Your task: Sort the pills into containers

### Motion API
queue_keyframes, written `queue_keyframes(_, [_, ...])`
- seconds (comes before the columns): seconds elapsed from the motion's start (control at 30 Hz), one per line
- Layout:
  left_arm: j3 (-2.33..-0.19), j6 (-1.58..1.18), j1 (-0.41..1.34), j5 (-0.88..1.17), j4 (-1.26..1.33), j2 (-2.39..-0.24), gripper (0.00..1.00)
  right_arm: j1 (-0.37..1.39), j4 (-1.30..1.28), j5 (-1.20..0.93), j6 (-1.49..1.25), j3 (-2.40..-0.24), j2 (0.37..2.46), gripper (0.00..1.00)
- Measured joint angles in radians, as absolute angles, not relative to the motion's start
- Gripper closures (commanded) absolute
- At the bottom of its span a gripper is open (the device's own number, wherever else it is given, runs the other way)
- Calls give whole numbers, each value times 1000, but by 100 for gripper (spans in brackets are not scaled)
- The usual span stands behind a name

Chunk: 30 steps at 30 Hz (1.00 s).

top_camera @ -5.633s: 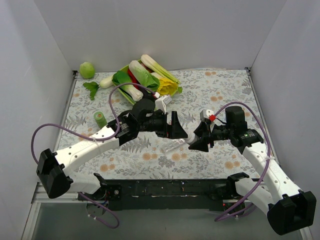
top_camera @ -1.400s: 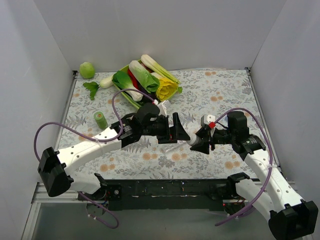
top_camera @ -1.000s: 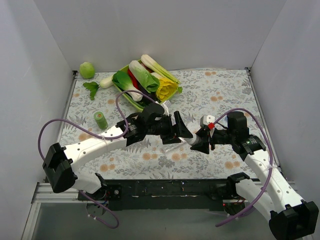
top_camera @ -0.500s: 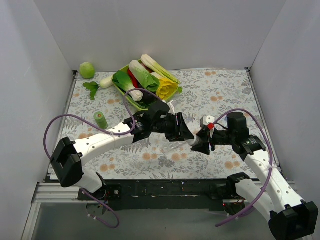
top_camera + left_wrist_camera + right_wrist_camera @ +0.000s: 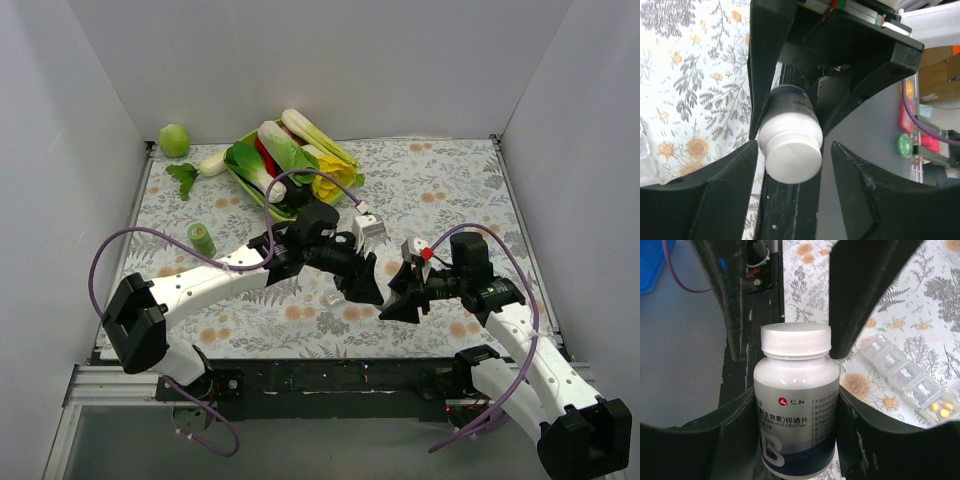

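Observation:
My right gripper (image 5: 796,407) is shut on a white pill bottle (image 5: 795,365) with a blue-grey label and a white screw cap, held well above the table. My left gripper (image 5: 790,200) is open, its fingers (image 5: 865,295) standing either side of the cap (image 5: 792,155) with a gap on one side. In the top view the two grippers meet at front centre, the left (image 5: 362,285) and the right (image 5: 397,303). The clear pill-organiser strip (image 5: 905,372) lies on the floral mat below, with yellow pills (image 5: 941,410) in one end compartment.
A green tray of vegetables (image 5: 285,160) stands at the back. A green ball (image 5: 174,139), a white radish (image 5: 213,163) and a small green cylinder (image 5: 201,238) lie at back left. A black rail (image 5: 330,380) runs along the front edge.
My left arm has swung right and forward, and its open jaws now straddle the bottle cap. My right gripper has shifted slightly toward the front with the bottle.

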<state>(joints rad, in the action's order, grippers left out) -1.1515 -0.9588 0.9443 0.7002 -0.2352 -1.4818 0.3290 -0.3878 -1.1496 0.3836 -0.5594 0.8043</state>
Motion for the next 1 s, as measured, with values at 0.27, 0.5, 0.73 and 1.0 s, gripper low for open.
queue_keyframes(0.27, [-1025,-1060,920,642,-52,-1335,2,329,-332,-1184,382,-554,748,98])
queue_keyframes(0.5, [-1017,-1384,859,536,-102,-1196,2,329,-342,-1114,438,-554,746,98])
queue_keyframes(0.73, [-1025,-1658,913,387,-273,-1237,13,329,-342,-1058,449,-554,747,98])
queue_keyframes(1.0, [-1103,-1797,992,260,-355,-1352,27,329,-342,-1028,448,-554,752,98])
